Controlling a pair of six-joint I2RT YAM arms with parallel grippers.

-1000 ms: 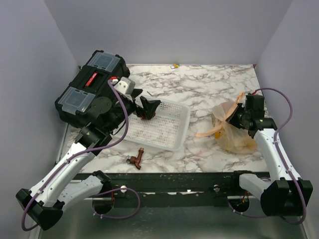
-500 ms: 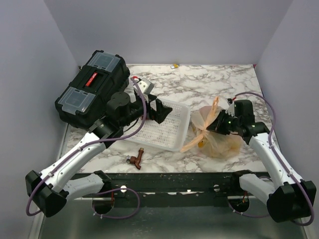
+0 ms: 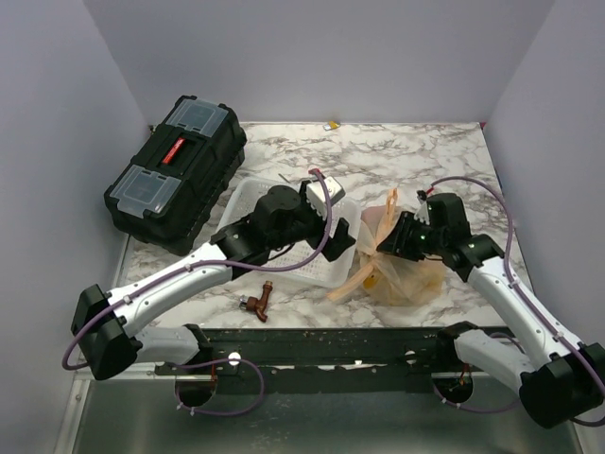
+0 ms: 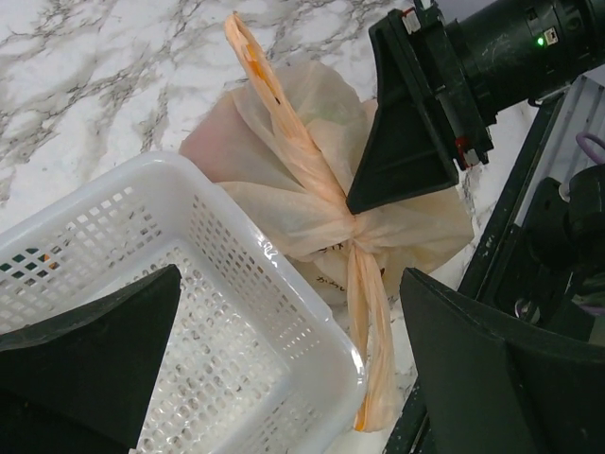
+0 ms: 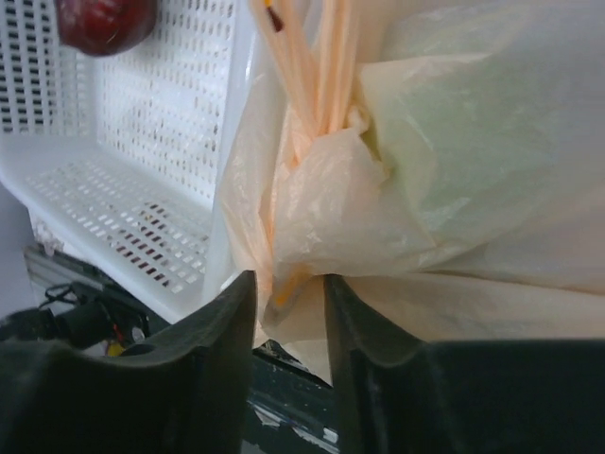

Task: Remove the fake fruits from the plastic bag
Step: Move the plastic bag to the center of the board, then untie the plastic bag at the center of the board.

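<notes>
The pale peach plastic bag [image 3: 416, 274] lies knotted at the right of the white basket [image 3: 248, 200], one twisted handle [image 4: 284, 142] pointing to the back, the other to the front left. My right gripper [image 3: 395, 241] is at the bag's knot. Its jaws [image 5: 288, 279] stand narrowly apart with a loose fold of the bag [image 5: 454, 142] between them. A pale green fruit shows through the plastic [image 5: 492, 132]. One dark red fruit [image 5: 104, 19] lies in the basket [image 5: 142, 189]. My left gripper [image 3: 333, 235] hangs wide open and empty over the basket's right corner [image 4: 236, 312], facing the bag [image 4: 284, 218].
A black toolbox [image 3: 175, 170] stands at the back left. A small brown tap-shaped object [image 3: 257, 303] lies near the front edge. The right arm's black fingers [image 4: 406, 142] are close in front of the left gripper. The side walls are near.
My right gripper pulled the bag left up to the basket, then its jaws parted. My left arm swung right across the basket toward the bag, open all the while.
</notes>
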